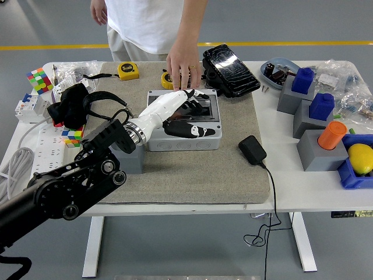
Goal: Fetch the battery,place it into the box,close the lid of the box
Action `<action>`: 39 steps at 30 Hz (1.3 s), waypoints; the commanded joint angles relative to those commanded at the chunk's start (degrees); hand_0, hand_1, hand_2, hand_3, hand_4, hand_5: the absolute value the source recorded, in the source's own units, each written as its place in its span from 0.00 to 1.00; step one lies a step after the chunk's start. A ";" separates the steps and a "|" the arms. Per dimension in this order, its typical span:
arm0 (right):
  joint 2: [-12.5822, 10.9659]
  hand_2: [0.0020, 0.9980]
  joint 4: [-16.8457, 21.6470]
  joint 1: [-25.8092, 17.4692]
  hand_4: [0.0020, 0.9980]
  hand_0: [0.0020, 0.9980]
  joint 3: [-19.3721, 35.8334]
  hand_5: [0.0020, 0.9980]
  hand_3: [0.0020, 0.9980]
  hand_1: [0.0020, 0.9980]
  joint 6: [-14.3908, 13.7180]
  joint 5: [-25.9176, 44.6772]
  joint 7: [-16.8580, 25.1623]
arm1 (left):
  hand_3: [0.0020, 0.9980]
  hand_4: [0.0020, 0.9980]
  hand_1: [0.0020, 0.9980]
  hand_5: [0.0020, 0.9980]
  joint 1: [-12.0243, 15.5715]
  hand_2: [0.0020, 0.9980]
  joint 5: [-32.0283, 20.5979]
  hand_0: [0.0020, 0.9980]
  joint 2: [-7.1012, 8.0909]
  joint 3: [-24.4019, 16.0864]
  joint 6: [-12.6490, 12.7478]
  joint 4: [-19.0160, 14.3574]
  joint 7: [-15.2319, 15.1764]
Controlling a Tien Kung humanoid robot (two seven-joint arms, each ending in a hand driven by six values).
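Note:
The grey box (185, 135) sits in the middle of the grey felt mat (233, 175). My left hand (187, 114), white with black fingers, lies flat over the box top with its fingers spread and holds nothing. It hides most of the box's dark inside, and I see no battery. A glossy black lid-like tray (231, 70) lies behind the box to the right. A person's hand (183, 67) hangs just over the box's far edge with fingertips pointing down. My right arm is out of view.
A black adapter (252, 149) with its cable lies right of the box. Two yellow tape measures (129, 70) sit at the back. Grey blocks with blue and orange pieces (317, 125) and a lemon (361, 157) stand at the right. Cubes, black cloth (70, 105) and a power strip are at the left.

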 joint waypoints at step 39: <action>-0.63 0.58 -0.58 0.68 0.93 0.55 -0.51 0.48 0.54 0.60 0.14 1.11 -0.46 | 0.74 1.00 0.66 0.51 18.77 0.67 -21.85 0.55 -2.86 -34.74 1.05 -4.05 -9.29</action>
